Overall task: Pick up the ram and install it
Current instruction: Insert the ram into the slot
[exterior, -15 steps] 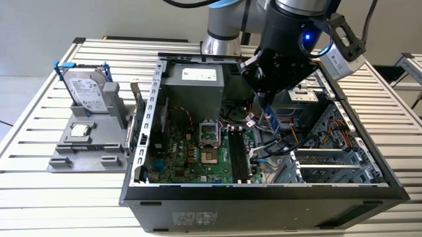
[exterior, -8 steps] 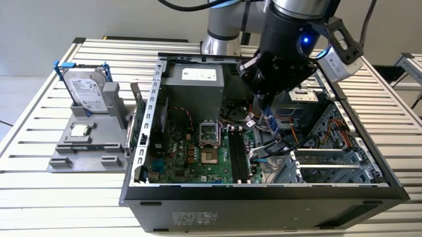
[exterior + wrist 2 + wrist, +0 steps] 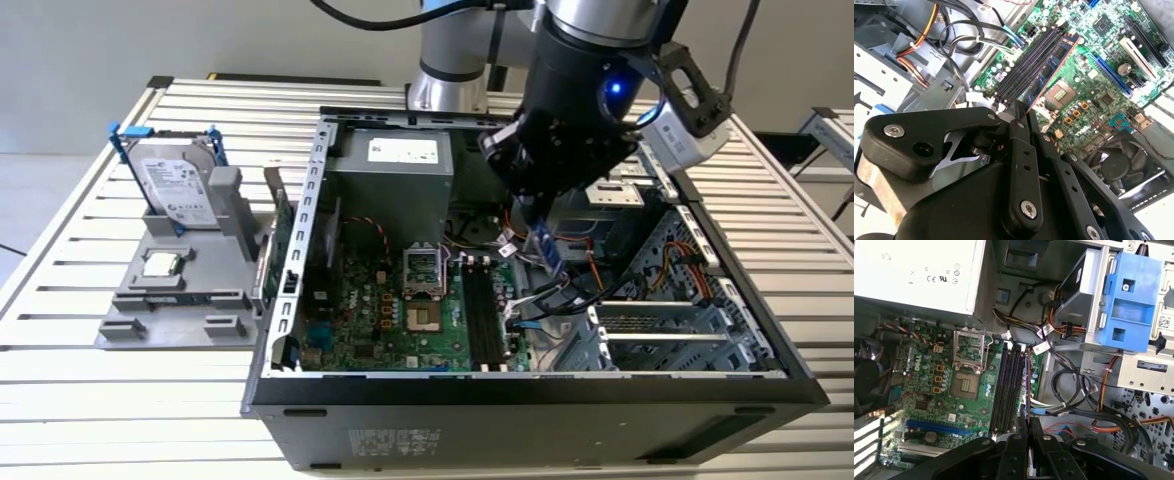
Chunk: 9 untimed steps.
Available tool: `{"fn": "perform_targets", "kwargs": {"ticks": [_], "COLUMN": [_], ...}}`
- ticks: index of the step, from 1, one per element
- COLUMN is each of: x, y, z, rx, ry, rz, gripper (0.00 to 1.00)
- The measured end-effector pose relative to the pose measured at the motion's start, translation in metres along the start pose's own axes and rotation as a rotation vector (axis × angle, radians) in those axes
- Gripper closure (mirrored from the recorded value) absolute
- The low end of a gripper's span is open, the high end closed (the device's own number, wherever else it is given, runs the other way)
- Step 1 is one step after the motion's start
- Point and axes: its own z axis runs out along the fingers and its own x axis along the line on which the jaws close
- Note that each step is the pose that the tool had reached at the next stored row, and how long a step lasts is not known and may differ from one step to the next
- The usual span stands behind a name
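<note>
Nearest you in both wrist views is the black gripper [image 3: 1023,112], its two fingers [image 3: 1021,165] pressed close together with the ram [image 3: 1054,62] pinched edge-on between them. The jaws are nearly closed, parted only by the thickness of the board. In the second wrist view you see the ram as a long blue stick with dark chips, reaching out from the fingertips over the motherboard [image 3: 1104,60] and lying alongside the black slots [image 3: 1036,57]; whether it touches a slot, you cannot tell from here. In the first wrist view the ram [image 3: 1027,385] shows as a thin edge in line with the slots [image 3: 1006,387], just beside them on the side toward the cables [image 3: 1069,390].

In the exterior view you see the gripper [image 3: 541,215] hanging inside the open case [image 3: 534,395], with the ram [image 3: 545,245] held upright below it, above the slots [image 3: 483,315]. The socket [image 3: 422,268] lies beside the slots, and the power supply [image 3: 394,165] sits at the far end of the case. On the exterior view's left, right beside the case, a grey stand [image 3: 174,300] on the table [image 3: 107,400] carries a hard drive [image 3: 180,190] standing upright and a small silver chip [image 3: 162,264] lying flat.
</note>
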Motion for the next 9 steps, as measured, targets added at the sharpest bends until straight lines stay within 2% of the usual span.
{"fn": "perform_targets", "kwargs": {"ticks": [9], "x": [0.0001], "y": [0.0000], "z": [0.0051], "rx": [0.0027], "ry": [0.0004], "rz": [0.000], "gripper": [1.00]}}
